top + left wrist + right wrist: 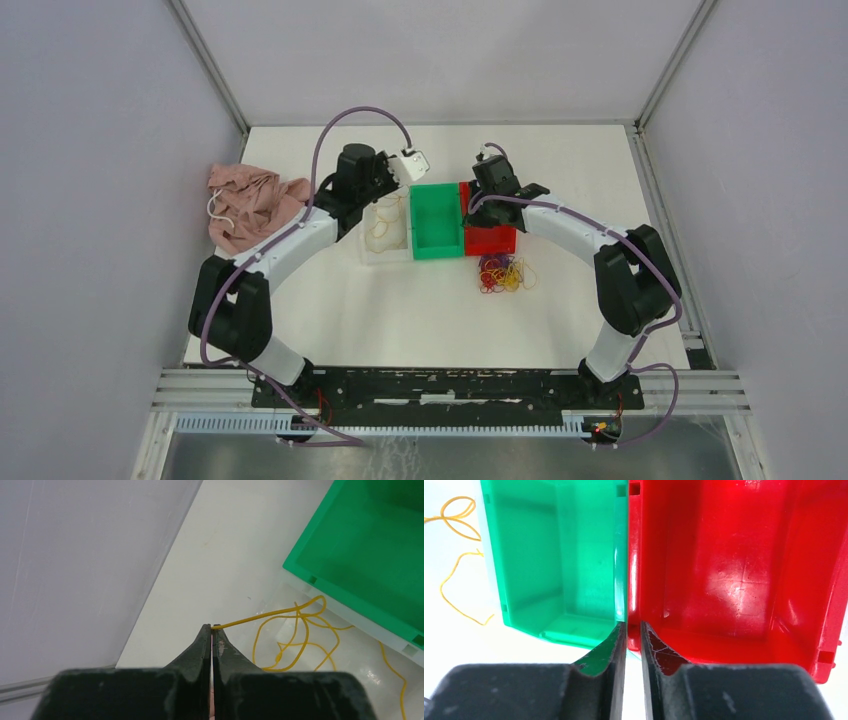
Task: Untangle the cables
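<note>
Overhead, white table (400, 320) inside grey walls (90, 150); left end effector (212, 627) pinching yellow cable (298, 611); right end effector (633, 626) barely ajar, empty.

The left arm (290, 248) and right arm (567, 226) match: smooth white shells on the long links, bulky black housings at the joints. A thick lilac hose (345, 118) runs along each. Both stand on a scuffed black base plate (440, 385) at 6 o'clock in the overhead view, with small red wires (600, 428) near its 5 o'clock corner. A white camera block (413, 163) sits on the left wrist. The left fingers (202, 647) and right fingers (655, 650) are matte black wedges tapering to thin tips, their faces scratched and dusty.
</note>
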